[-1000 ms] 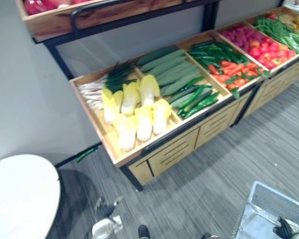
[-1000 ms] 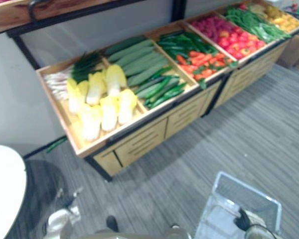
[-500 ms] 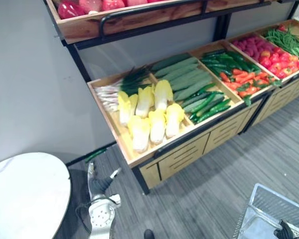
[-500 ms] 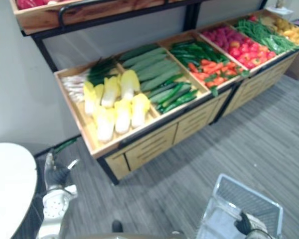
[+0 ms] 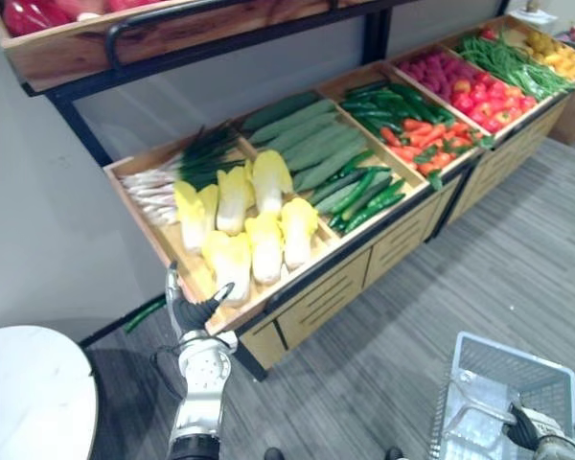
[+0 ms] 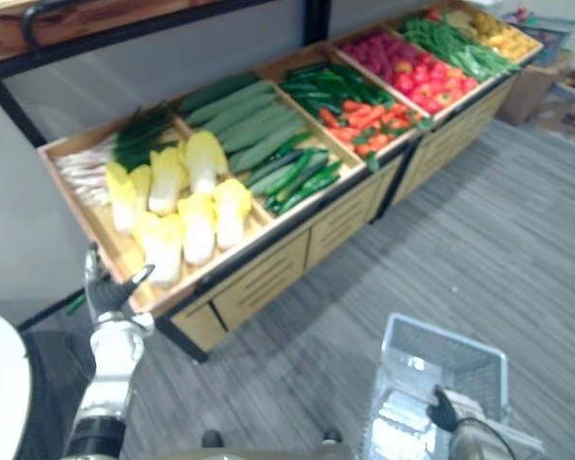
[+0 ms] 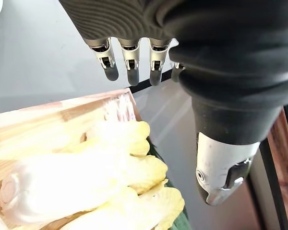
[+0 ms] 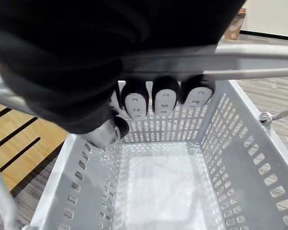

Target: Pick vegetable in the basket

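My left hand (image 5: pixel 199 311): open, near the crate's (image 7: pixel 48 120) front corner.
Cabbage (image 5: pixel 232 259): likely soft, bulky; clasp its middle.
My right hand (image 8: pixel 156 98): gripping the basket (image 8: pixel 240 134).

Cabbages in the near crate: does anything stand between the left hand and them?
Nothing visible does. The left hand, fingers straight, hovers by the crate's front corner, with the nearest cabbages just past its fingers in open air. The basket, held by the right hand, is empty.
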Controlling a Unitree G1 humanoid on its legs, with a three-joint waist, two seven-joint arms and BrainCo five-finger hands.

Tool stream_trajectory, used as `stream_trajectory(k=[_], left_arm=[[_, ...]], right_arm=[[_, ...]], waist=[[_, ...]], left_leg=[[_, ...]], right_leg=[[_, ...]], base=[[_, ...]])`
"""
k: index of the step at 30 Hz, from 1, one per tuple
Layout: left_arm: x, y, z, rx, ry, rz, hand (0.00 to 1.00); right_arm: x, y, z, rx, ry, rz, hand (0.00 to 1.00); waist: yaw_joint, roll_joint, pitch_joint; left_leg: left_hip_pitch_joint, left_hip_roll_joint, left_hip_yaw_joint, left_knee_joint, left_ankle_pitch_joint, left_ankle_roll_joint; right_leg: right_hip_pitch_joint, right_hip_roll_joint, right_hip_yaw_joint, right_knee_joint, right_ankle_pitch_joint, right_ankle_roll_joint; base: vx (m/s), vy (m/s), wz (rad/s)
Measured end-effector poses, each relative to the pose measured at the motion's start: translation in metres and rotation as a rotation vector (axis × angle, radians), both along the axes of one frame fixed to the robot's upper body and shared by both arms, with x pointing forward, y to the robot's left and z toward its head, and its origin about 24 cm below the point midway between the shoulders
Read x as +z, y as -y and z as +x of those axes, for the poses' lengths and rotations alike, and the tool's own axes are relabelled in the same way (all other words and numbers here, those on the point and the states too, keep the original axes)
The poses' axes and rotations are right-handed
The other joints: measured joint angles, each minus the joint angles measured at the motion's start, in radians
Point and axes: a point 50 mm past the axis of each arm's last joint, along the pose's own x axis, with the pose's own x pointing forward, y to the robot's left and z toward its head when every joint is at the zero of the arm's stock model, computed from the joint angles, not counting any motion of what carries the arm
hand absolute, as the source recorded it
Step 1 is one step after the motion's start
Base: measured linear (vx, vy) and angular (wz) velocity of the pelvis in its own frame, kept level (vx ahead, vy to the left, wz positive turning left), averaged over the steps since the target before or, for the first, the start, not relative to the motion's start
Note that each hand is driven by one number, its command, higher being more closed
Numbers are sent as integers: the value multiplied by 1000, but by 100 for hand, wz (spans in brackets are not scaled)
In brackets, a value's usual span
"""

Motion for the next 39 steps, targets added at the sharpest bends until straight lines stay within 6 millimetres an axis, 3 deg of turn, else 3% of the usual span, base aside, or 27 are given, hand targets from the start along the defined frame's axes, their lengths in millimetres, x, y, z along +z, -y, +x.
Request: stream_trajectory(k=[6,15,20,23,32,39], left_arm=[[16,-7,13,71,47,69,0],[21,-21,30,199,43,39,0],[41,-32,44,276,104,42,0],[56,-34,56,284,148,41,0],[74,-48,68,354,193,-6,0],[67,-52,69,374,154,-20,0]], right_arm=[[10,-9,26,72,80,-5,100],[22,-14,51,146,148,-17,100],[35,-27,74,222,237,-4,100],[39,-30,79,238,262,-2,100],[46,-36,89,288,293,-10,100],[50,-39,94,305,332,-4,100]], waist=[[-3,-9,49],[-14,-19,106],[-27,-53,146],[-28,-63,159],[-28,-77,190],[-29,-83,214]], left_leg=[[-36,4,49,0,-1,-4],[-85,0,75,0,3,-1],[-95,0,99,0,4,0],[-110,1,103,0,4,0],[-112,8,122,0,4,-1],[-124,7,130,0,4,0]], right_leg=[[-77,8,62,-9,33,-5],[-143,9,99,-22,59,-9],[-172,12,130,-25,75,-13],[-190,15,139,-25,80,-17],[-210,24,166,-26,92,-25],[-223,26,178,-39,106,-23]], base=[[-59,8,-28],[24,3,-13],[55,-5,-16],[38,-11,-6],[9,-16,-9],[8,-9,-5]])
